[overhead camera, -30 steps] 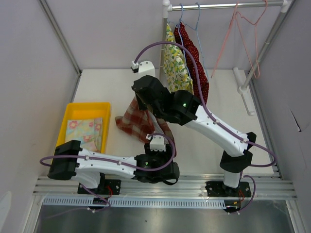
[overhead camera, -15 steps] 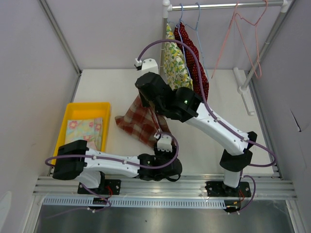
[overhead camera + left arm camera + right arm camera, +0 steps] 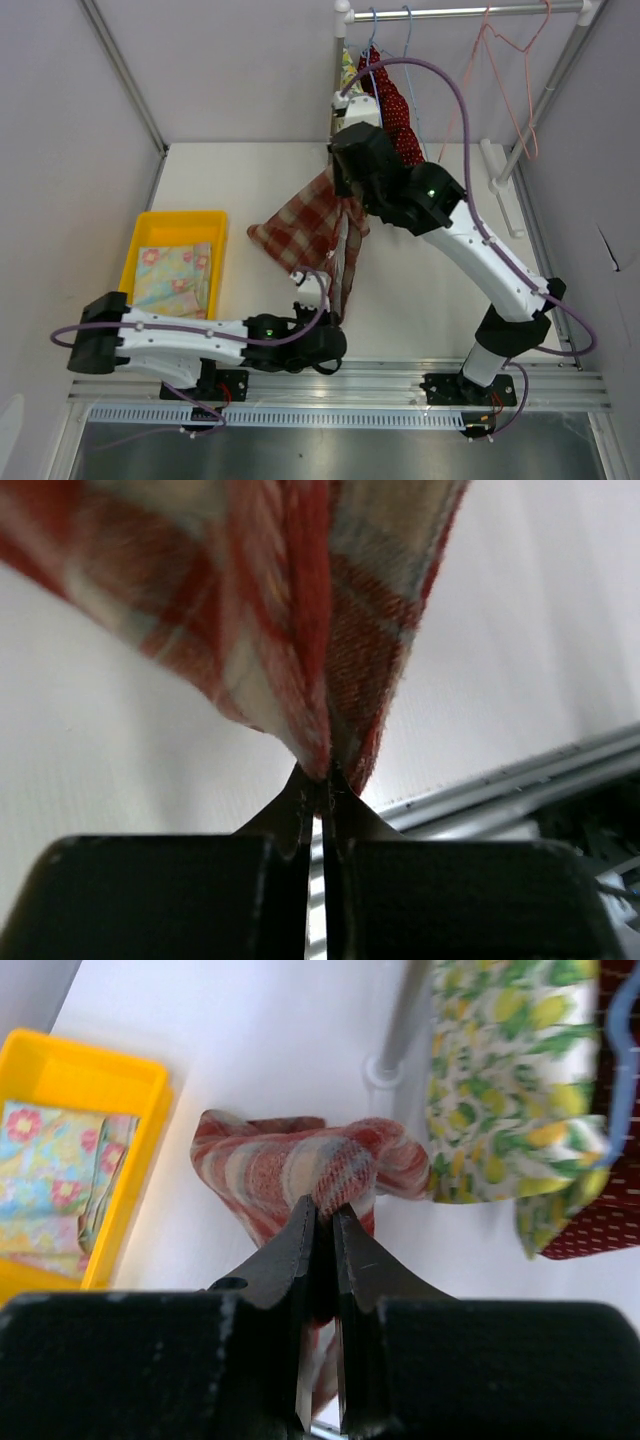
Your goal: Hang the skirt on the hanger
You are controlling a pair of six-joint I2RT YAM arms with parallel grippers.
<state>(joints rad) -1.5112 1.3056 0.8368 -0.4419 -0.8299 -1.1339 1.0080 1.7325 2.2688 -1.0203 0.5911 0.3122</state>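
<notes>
1. Nearest my bases, my left arm lies low along the near edge of the table (image 3: 230, 180). My left gripper (image 3: 320, 778) has its jaws pressed together on a pinch of the skirt's lower edge. In the left wrist view the cloth fans up and out from between the fingertips.
2. The skirt (image 3: 305, 225), a red plaid, is stretched between my two grippers over the middle of the table. A wide fold spreads out to the left and a narrow strip runs down to my left gripper. I cannot tell whether any part of it touches the table.
3. My right gripper (image 3: 325, 1218) is farther back and higher, its jaws clamped on a bunched roll of the skirt's upper edge.
4. Off to the left, a yellow tray (image 3: 140, 225) sits on the table, well apart from the skirt, with a folded floral cloth (image 3: 175, 278) lying in it.
5. Just beyond my right gripper hangs a lemon-print garment (image 3: 500, 1080), and beside it, to its right, a dark red dotted garment (image 3: 395, 110). Blue hangers (image 3: 405, 30) rise above them to the rail (image 3: 460, 12) at the back.
6. Farthest right on that rail hang thin pink hangers (image 3: 490, 40), near the slanted post (image 3: 540, 100) of the rack
</notes>
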